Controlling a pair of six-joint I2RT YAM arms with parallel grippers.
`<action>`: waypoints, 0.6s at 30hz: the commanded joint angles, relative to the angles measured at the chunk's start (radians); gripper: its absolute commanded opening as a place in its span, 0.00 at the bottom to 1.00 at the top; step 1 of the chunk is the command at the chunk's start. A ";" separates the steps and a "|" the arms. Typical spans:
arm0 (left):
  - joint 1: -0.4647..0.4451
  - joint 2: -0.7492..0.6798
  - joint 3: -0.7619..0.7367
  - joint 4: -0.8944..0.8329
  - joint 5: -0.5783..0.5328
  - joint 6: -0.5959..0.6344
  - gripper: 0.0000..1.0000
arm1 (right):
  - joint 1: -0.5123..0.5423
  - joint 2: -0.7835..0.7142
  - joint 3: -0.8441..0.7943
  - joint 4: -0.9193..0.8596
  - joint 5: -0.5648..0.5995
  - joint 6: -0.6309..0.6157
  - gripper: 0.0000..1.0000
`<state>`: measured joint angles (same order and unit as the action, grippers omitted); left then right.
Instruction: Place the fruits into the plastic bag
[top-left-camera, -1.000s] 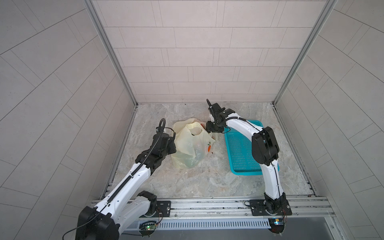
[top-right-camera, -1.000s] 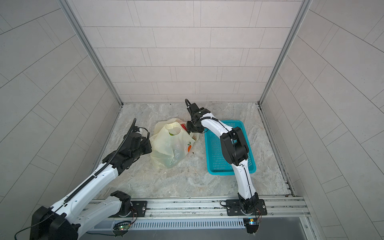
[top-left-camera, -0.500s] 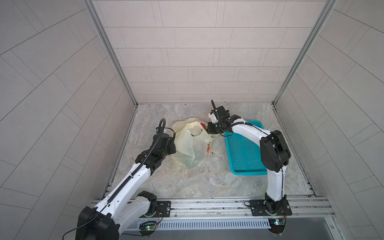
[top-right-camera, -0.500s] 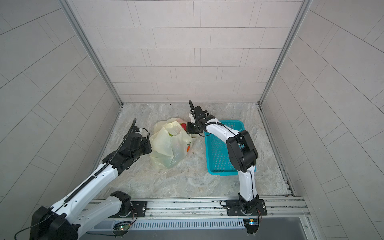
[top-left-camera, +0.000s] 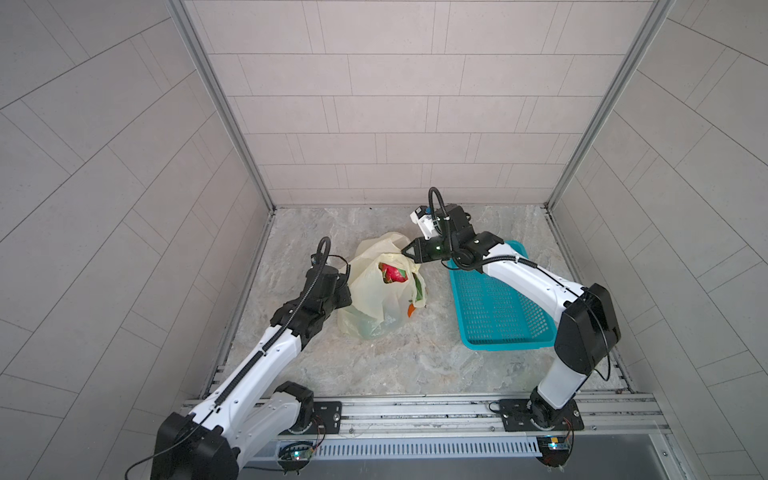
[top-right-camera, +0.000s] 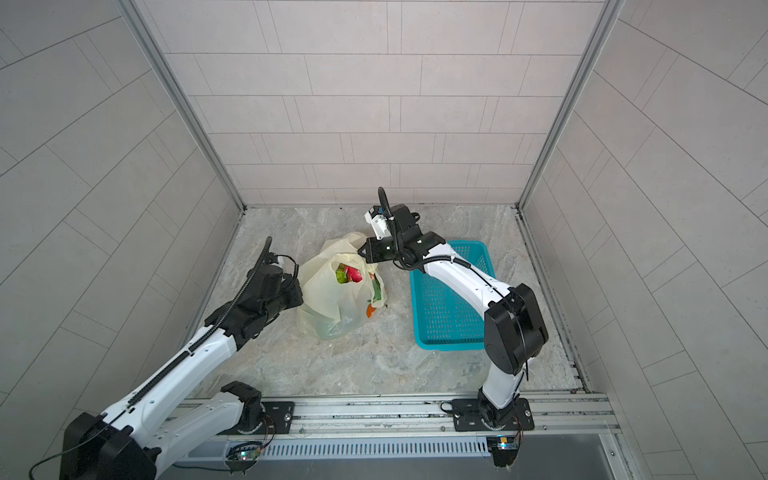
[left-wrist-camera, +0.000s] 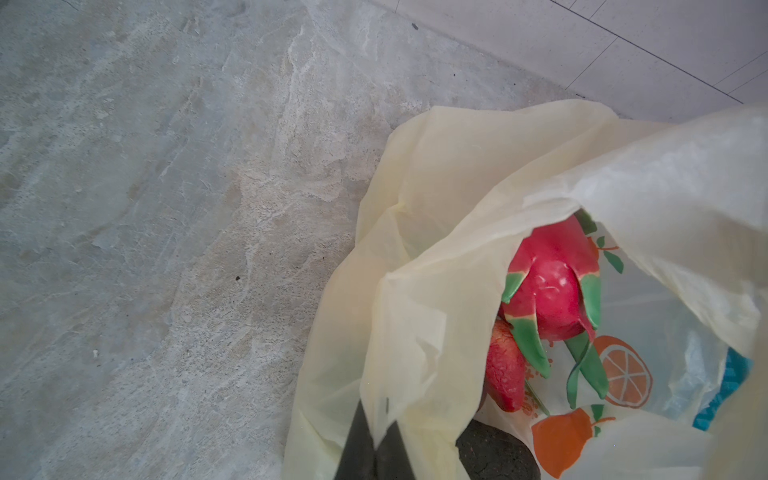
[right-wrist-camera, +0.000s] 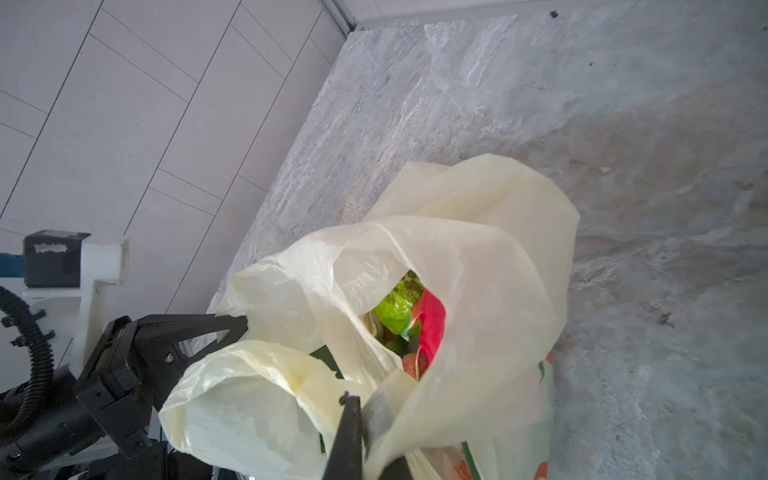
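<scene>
The cream plastic bag (top-left-camera: 374, 299) (top-right-camera: 328, 303) stands mid-floor with its mouth up. Inside it the fruits show: a pink-red dragon fruit (top-left-camera: 392, 273) (top-right-camera: 353, 274) (left-wrist-camera: 548, 286) (right-wrist-camera: 432, 324), a bright green ball (right-wrist-camera: 395, 309), a red fruit (left-wrist-camera: 505, 370) and a dark bumpy avocado (left-wrist-camera: 494, 455). My left gripper (top-left-camera: 345, 286) (top-right-camera: 298, 287) (left-wrist-camera: 376, 430) is shut on the bag's left rim (left-wrist-camera: 436, 208). From the other side my right gripper (top-left-camera: 405, 251) (top-right-camera: 360, 251) (right-wrist-camera: 361, 411) is shut on the bag's right rim (right-wrist-camera: 478, 216).
A teal perforated basket (top-left-camera: 498, 307) (top-right-camera: 444, 307) lies just right of the bag, under the right forearm. Tiled walls close in the marble floor on three sides, and a metal rail runs along the front.
The right gripper has shut on the bag's right rim and its elbow has swung out to the right. The left arm has stayed where it was.
</scene>
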<state>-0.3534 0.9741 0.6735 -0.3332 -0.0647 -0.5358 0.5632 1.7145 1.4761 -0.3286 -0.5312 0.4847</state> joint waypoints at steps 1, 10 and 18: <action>0.005 -0.003 0.014 0.042 0.075 0.000 0.00 | 0.016 -0.067 0.058 0.008 0.012 -0.017 0.00; 0.005 0.021 0.025 0.134 0.232 0.019 0.00 | 0.024 -0.092 0.215 -0.080 0.101 -0.064 0.00; 0.005 0.113 0.039 0.236 0.277 -0.036 0.00 | 0.024 -0.105 0.323 -0.201 0.178 -0.159 0.00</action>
<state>-0.3534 1.0599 0.6807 -0.1688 0.1741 -0.5430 0.5846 1.6619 1.7466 -0.5007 -0.4049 0.3901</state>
